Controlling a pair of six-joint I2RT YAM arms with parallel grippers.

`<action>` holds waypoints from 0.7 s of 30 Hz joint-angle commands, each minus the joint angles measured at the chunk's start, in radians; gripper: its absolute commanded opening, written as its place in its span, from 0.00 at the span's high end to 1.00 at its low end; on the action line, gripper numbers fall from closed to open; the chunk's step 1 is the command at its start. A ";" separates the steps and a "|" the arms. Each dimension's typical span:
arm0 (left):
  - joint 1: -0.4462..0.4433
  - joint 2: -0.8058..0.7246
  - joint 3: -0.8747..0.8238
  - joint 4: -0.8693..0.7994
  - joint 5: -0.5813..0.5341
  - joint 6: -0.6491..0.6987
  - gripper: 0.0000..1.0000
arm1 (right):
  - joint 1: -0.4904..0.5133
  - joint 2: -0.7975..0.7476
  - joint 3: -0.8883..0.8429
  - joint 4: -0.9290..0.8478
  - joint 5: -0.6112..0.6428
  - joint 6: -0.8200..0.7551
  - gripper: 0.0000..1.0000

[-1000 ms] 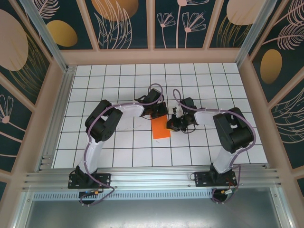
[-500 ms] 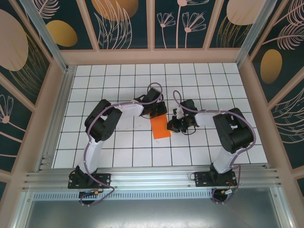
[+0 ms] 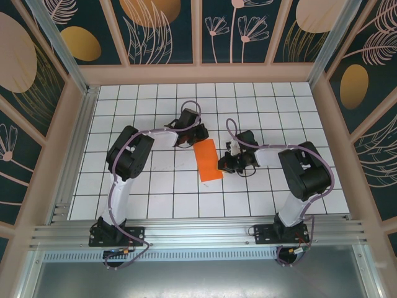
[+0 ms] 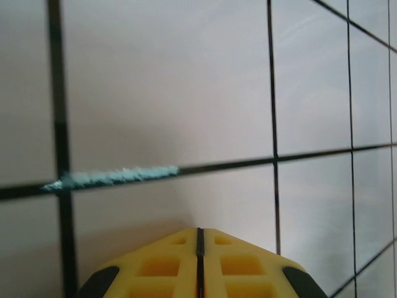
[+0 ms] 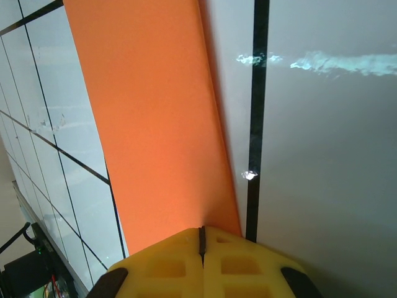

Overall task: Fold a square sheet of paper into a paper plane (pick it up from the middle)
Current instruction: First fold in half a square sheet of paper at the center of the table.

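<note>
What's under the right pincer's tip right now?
The folded orange paper runs beneath the shut right pincer, flat on the grid table. Its near end is covered by the pincer.

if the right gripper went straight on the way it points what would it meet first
Most likely the orange paper: it lies right ahead of the shut right gripper, edge at its tip; contact is unclear.

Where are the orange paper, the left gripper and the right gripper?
orange paper (image 3: 208,160): top external view, middle of its face.
left gripper (image 4: 199,231): left wrist view, seam between shut yellow fingertips.
right gripper (image 5: 201,228): right wrist view, seam between shut yellow fingertips.
</note>
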 commanded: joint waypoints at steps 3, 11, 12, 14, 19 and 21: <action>0.012 0.023 0.095 -0.071 -0.076 0.056 0.89 | 0.027 0.029 -0.063 -0.188 0.094 -0.024 0.97; -0.008 -0.149 -0.045 0.113 0.085 0.005 0.87 | 0.032 0.009 -0.052 -0.163 0.062 -0.013 0.97; -0.017 -0.155 -0.054 0.122 0.097 -0.003 0.86 | 0.031 0.011 -0.053 -0.159 0.057 -0.013 0.97; -0.039 -0.151 -0.056 0.114 0.101 -0.006 0.86 | 0.031 0.017 -0.056 -0.152 0.057 -0.009 0.97; -0.095 -0.091 -0.026 0.026 0.043 -0.006 0.87 | 0.033 0.021 -0.059 -0.146 0.054 -0.003 0.97; -0.109 -0.067 -0.010 -0.007 0.017 -0.009 0.89 | 0.032 0.019 -0.057 -0.146 0.055 -0.002 0.97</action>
